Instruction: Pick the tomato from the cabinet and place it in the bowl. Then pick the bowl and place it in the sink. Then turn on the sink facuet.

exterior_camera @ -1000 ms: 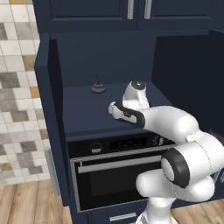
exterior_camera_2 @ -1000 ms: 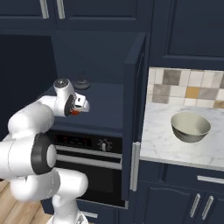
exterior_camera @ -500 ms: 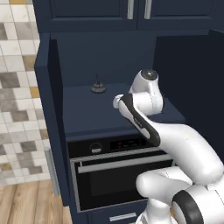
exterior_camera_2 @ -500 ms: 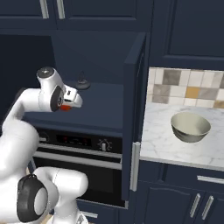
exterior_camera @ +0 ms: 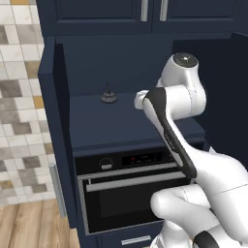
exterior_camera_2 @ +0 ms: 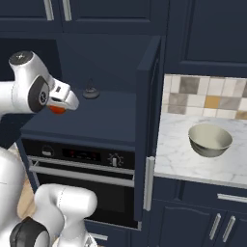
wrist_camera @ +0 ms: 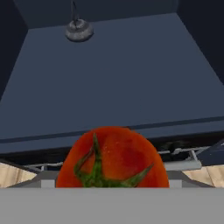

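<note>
hand [exterior_camera_2: 59, 107] clamped wide on tomato [wrist_camera: 113, 158], above cabinet [exterior_camera: 121, 121] shelf front edge, arm raised and pulled back since earlier frame

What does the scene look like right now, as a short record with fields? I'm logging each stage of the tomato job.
tomato: red-orange, held at the gripper, above the front part of the shelf
gripper: closed on the tomato, which sits close against the hand camera
cabinet: navy recess above a black oven
shelf item: small grey knobbed object toward the back
bowl: pale, upright, nothing in it, on the marble counter to the right of the cabinet
stage: tomato not yet in the bowl
</note>
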### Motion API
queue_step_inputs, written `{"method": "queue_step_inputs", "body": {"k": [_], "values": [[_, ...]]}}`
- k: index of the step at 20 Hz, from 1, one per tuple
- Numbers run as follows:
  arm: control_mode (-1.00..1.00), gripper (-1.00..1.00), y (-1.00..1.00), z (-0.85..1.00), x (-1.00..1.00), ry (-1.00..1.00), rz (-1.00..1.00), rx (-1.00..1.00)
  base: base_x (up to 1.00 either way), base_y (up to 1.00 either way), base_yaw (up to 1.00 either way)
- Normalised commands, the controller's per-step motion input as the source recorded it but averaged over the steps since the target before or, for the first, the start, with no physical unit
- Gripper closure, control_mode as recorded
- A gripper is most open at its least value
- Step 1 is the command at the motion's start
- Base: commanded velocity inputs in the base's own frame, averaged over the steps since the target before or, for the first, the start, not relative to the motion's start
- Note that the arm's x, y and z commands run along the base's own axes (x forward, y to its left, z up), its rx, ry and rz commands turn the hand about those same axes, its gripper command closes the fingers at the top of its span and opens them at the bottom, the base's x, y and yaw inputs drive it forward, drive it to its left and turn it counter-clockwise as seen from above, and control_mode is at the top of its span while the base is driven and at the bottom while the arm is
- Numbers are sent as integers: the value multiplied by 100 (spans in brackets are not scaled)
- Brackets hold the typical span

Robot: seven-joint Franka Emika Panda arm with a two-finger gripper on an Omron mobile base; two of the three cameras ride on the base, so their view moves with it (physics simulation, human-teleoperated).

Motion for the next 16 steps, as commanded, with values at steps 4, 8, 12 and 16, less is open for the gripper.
{"method": "queue_step_inputs", "body": {"k": [4,8,12,16], "values": [[-100,100,-34,49,-92,-11,0,0,0,0,0],[-100,100,-39,34,-78,-17,0,0,0,0,0],[-100,100,-17,23,-47,-19,0,0,0,0,0],[-100,100,-7,33,-30,-15,0,0,0,0,0]]}}
